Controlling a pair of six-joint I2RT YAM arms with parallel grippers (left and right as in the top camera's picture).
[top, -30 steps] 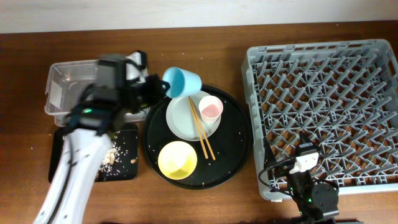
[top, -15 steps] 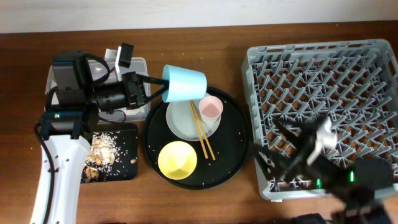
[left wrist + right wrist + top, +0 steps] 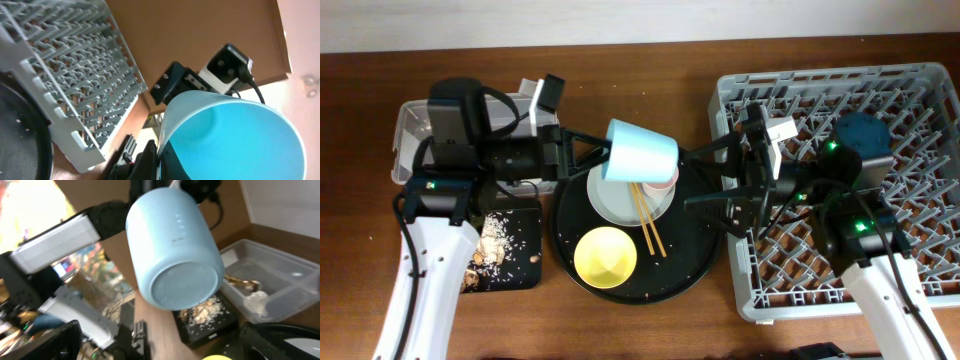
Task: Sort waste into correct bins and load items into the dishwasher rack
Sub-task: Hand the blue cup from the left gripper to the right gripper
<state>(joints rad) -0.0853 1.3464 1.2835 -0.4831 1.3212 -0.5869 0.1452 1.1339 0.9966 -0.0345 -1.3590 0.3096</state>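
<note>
Rightward the light blue cup [image 3: 642, 152] is travelling, my left claw [image 3: 606, 155] pinching its rim; my right claw [image 3: 688, 180] is arriving spread wide, so I'm centring it.

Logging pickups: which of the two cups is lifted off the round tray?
The light blue cup, held sideways in the air by the left gripper; the pink-white cup sits on the round black tray.

A dark brown wooden table [image 3: 360, 120] is filling most of the overhead view, while a pale cream wall [image 3: 620, 18] is running along its far edge and soft, even light is falling across the wood.
</note>
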